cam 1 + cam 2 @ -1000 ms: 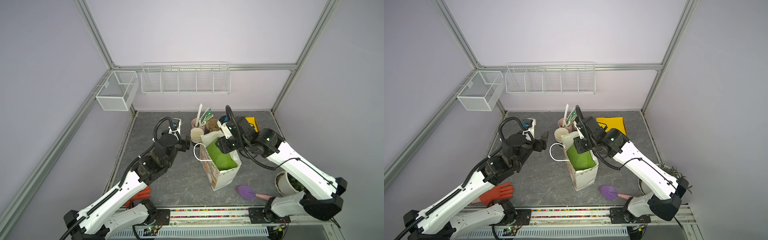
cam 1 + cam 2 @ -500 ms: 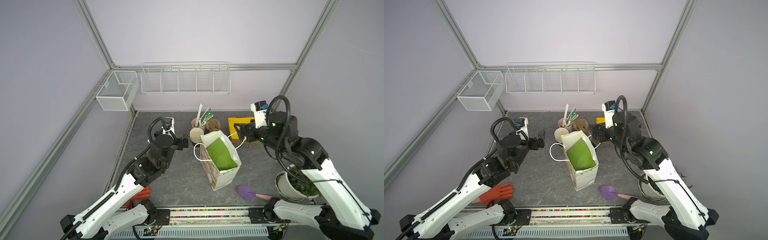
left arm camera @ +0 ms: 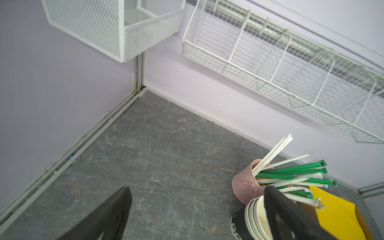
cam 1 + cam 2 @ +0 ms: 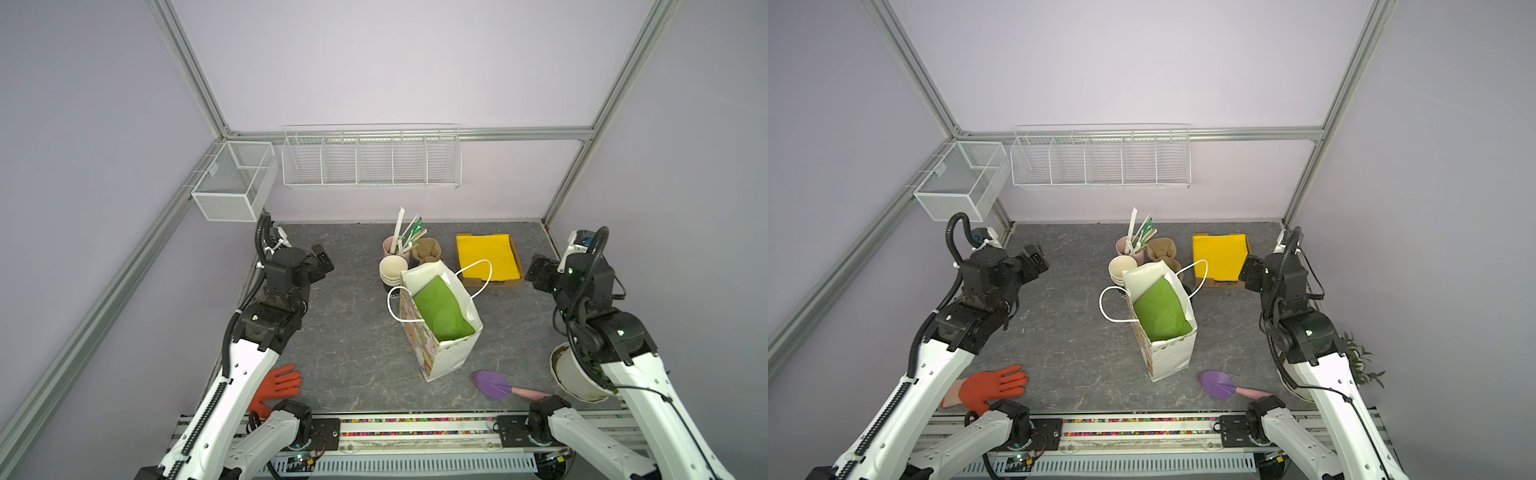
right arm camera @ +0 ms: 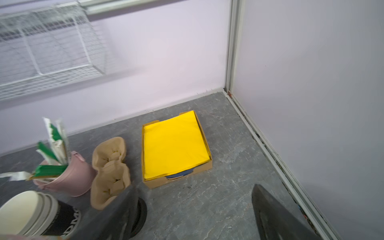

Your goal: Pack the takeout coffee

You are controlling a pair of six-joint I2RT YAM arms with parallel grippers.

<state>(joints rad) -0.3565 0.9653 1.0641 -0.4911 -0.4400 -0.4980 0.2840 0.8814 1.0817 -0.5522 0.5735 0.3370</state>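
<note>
The takeout coffee does not show in any view. A white paper bag [image 4: 442, 353] [image 4: 1169, 357] stands upright mid-table, and green tissue paper [image 4: 440, 309] fills its open mouth. My left gripper [image 4: 322, 259] [image 4: 1034, 259] hangs open near the left wall, well apart from the bag. In the left wrist view its jaws [image 3: 197, 207] stand wide over bare table. By the right wall, my right gripper [image 4: 540, 272] [image 4: 1250, 272] is open too, with nothing between its fingers [image 5: 270, 214]. A black round thing [image 5: 143, 212] lies half hidden behind one right finger.
Behind the bag stand a pink cup of straws [image 4: 392, 245], a stack of black-sided cups [image 4: 392, 268], a brown pulp carrier [image 4: 426, 251] and a cardboard tray of yellow paper [image 4: 488, 257]. An orange glove [image 4: 278, 384], a purple trowel [image 4: 492, 382] and a white pot [image 4: 573, 374] lie near the front.
My right arm has pulled back from over the bag to the right wall and its jaws have opened. My left arm has drawn back toward the left wall and opened wider.
</note>
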